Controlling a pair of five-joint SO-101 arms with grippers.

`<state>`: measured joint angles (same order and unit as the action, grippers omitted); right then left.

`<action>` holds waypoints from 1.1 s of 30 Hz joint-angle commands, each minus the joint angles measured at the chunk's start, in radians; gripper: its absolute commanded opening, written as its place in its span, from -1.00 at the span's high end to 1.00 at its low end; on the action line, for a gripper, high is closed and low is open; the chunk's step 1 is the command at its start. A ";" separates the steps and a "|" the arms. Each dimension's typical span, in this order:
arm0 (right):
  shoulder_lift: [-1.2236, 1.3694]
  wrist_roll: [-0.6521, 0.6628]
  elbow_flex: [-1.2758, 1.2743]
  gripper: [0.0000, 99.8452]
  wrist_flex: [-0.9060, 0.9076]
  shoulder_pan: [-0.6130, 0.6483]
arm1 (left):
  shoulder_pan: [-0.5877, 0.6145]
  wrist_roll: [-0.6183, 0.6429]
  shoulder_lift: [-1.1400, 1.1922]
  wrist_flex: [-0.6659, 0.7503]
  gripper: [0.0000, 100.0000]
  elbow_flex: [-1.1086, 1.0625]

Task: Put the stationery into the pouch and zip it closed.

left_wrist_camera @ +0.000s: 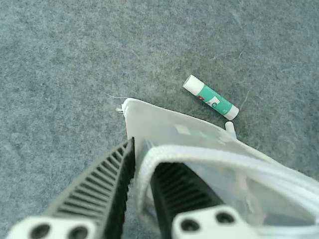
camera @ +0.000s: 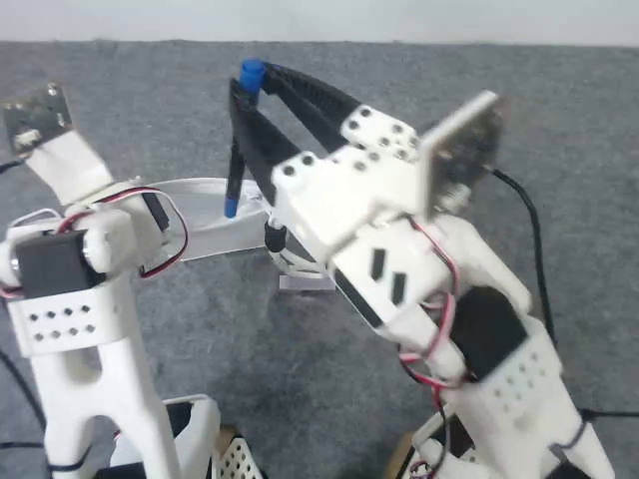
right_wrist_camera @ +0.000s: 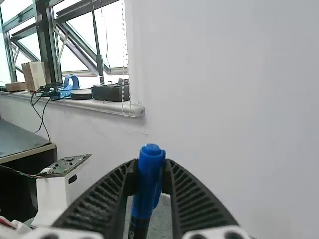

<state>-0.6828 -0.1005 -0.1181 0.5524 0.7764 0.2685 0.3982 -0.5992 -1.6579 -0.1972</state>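
Observation:
My right gripper is shut on a blue pen, held upright with its blue cap between the black fingers and its lower tip just over the pouch's open mouth. The clear plastic pouch is held above the grey table beside the left arm. My left gripper is shut on the pouch's white zip edge, one finger inside and one outside. A green and white glue stick lies on the carpet just beyond the pouch's far corner.
Grey carpet-like table surface lies below the pouch. The right arm's white body covers the centre of the high view. The left arm's base stands at the near left.

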 commanded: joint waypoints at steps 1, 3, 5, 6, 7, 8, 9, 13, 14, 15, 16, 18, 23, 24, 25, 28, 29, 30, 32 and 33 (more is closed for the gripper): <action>0.030 0.012 0.041 0.99 -0.031 0.004 | 0.000 0.017 0.015 0.026 0.98 -0.008; 0.053 0.009 0.041 0.99 -0.031 0.004 | 0.000 0.017 0.015 0.026 0.98 -0.008; 0.077 0.009 0.041 0.99 -0.031 0.002 | 0.000 0.017 0.015 0.026 0.98 -0.008; 0.090 0.009 0.041 0.99 -0.031 0.002 | 0.000 0.017 0.015 0.026 0.98 -0.008; 0.101 0.009 0.041 0.99 -0.031 0.002 | 0.000 0.017 0.015 0.026 0.98 -0.008; 0.110 0.009 0.041 0.99 -0.031 0.002 | 0.000 0.017 0.015 0.026 0.98 -0.008; 0.117 0.009 0.041 0.99 -0.031 0.002 | 0.000 0.017 0.015 0.026 0.98 -0.008; 0.137 0.008 0.041 0.99 -0.031 0.002 | 0.000 0.017 0.015 0.025 0.98 -0.008; 0.139 0.008 0.041 0.99 -0.031 0.002 | 0.000 0.017 0.015 0.025 0.98 -0.008; 0.139 0.008 0.041 0.99 -0.031 0.002 | 0.000 0.017 0.015 0.025 0.98 -0.008; 0.139 0.008 0.041 0.99 -0.031 0.002 | 0.000 0.017 0.015 0.025 0.98 -0.008; 0.137 0.008 0.026 0.99 -0.030 0.002 | 0.000 0.015 0.015 0.025 0.98 -0.008; 0.128 0.011 -0.072 0.99 -0.031 0.007 | 0.000 0.015 0.015 0.025 0.98 -0.008; 0.128 0.012 -0.091 0.99 -0.031 0.007 | 0.000 0.015 0.015 0.023 0.98 -0.008; 0.128 0.012 -0.109 0.99 -0.031 0.004 | 0.000 0.015 0.015 0.023 0.98 -0.008; 0.128 0.012 -0.155 0.99 -0.031 0.004 | 0.000 0.014 0.015 0.021 0.98 -0.008; 0.127 0.012 -0.169 0.99 -0.031 0.004 | 0.000 0.014 0.015 0.021 0.98 -0.008; 0.127 0.012 -0.184 0.99 -0.031 0.005 | 0.000 0.014 0.015 0.021 0.98 -0.008; 0.127 0.012 -0.210 0.99 -0.031 0.007 | 0.000 0.014 0.015 0.021 0.98 -0.008; 0.127 0.012 -0.222 0.99 -0.031 0.007 | 0.000 0.014 0.015 0.021 0.98 -0.008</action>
<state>-0.5447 -0.1005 -0.3330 0.5370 0.7795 0.2685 0.3997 -0.5992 -1.6548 -0.1972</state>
